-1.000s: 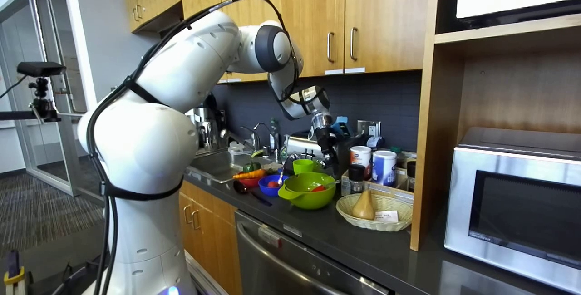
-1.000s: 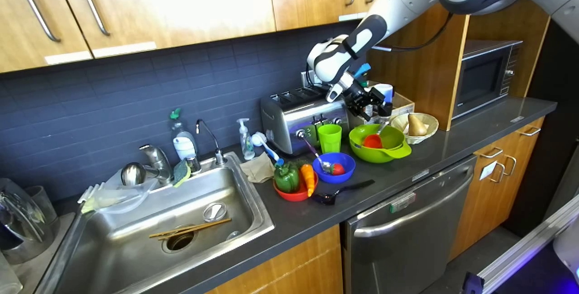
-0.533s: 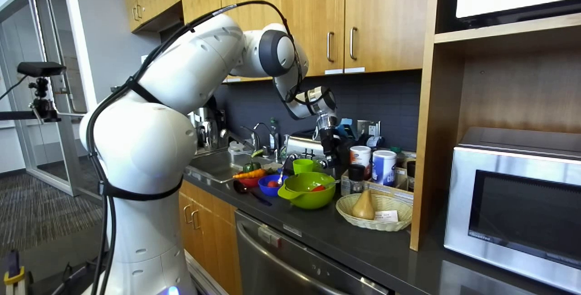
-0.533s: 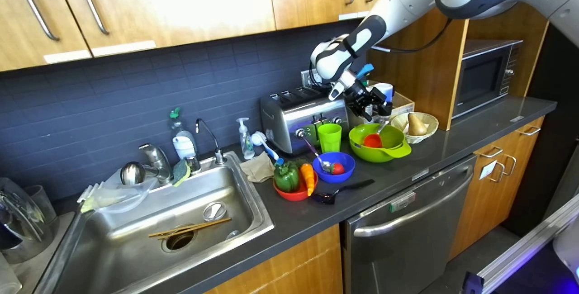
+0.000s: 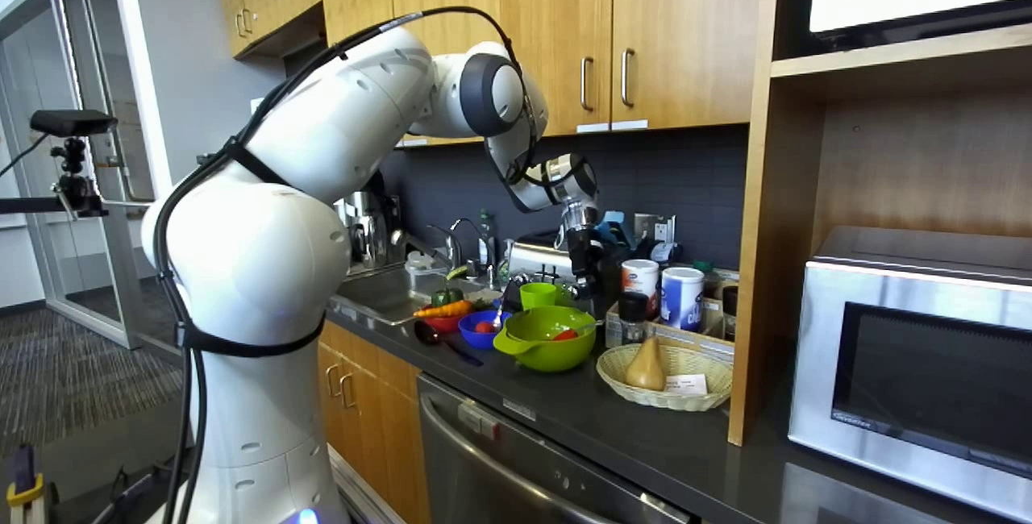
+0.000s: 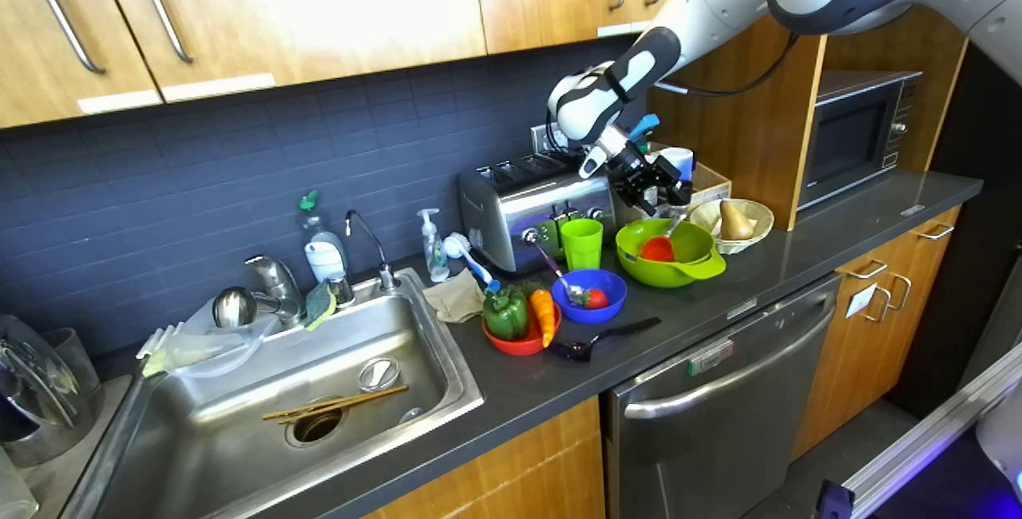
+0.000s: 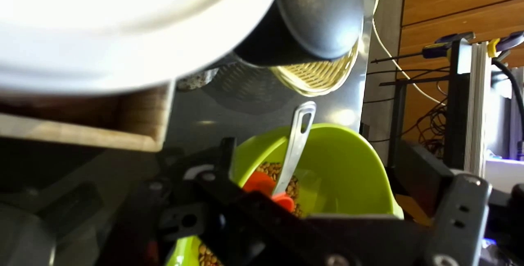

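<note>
A: Step? Quick.
B: Lining-up stage, I'd judge; no grip made that I can see. Next move calls for slow steering, tight space.
A: Okay, left to right.
B: Sink [image 6: 215, 431]: steel, dull sheen, thin chopsticks [image 6: 343, 403] inside. Red bowl [image 6: 517, 347]: glossy green pepper [image 6: 506, 314], tapered carrot [image 6: 545, 315] leaning over the rim. Toaster [image 6: 523, 207]: boxy, shiny metal. Blue bowl [image 6: 595, 315]: round, smooth, strawberry [image 6: 596, 299] plus tilted spoon [image 6: 576, 293]. Green cup [image 6: 581, 243]: tapered, looks plastic.
A: Gripper [image 6: 659, 190]?
B: Roughly above the back edge of the lime bowl [image 6: 655, 274]. Jaws spread wide in the wrist view, nothing seen held. Slotted handle [image 7: 297, 139] is near; touching or not, can't tell.
A: Lime bowl where?
B: On the dark counter [image 6: 687, 319], right of toaster and cup. Smooth curved walls, brown pebbly grains [image 7: 270, 170] inside, red scoop [image 6: 659, 248] lying tilted, its handle pale and stiff-looking.
A: Far right?
B: Black-capped jar [image 5: 633, 308], glossy. Then wicker basket [image 6: 762, 225]: pale, woven, tan pear-shaped item [image 6: 735, 220] inside, squash maybe.
</note>
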Available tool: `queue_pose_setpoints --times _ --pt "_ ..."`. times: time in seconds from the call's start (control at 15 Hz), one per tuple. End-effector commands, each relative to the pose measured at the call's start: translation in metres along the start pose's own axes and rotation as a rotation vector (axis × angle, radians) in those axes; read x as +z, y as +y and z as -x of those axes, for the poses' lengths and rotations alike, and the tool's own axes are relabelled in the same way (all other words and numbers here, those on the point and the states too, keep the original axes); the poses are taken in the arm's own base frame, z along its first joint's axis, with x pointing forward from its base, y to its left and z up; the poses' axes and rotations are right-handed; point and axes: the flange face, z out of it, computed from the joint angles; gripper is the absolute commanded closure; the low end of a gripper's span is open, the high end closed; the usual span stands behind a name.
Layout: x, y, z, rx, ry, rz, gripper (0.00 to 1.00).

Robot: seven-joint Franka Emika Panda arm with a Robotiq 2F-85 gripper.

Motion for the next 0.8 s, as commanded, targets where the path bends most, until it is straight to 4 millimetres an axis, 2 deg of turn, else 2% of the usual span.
queue_pose_setpoints --times 0.0,0.73 --pt "0.002 -0.008 -0.014 0.01 0.022 -0.024 0.0" --pt "0.011 -0.022 -0.022 0.026 0.058 -0.021 0.0"
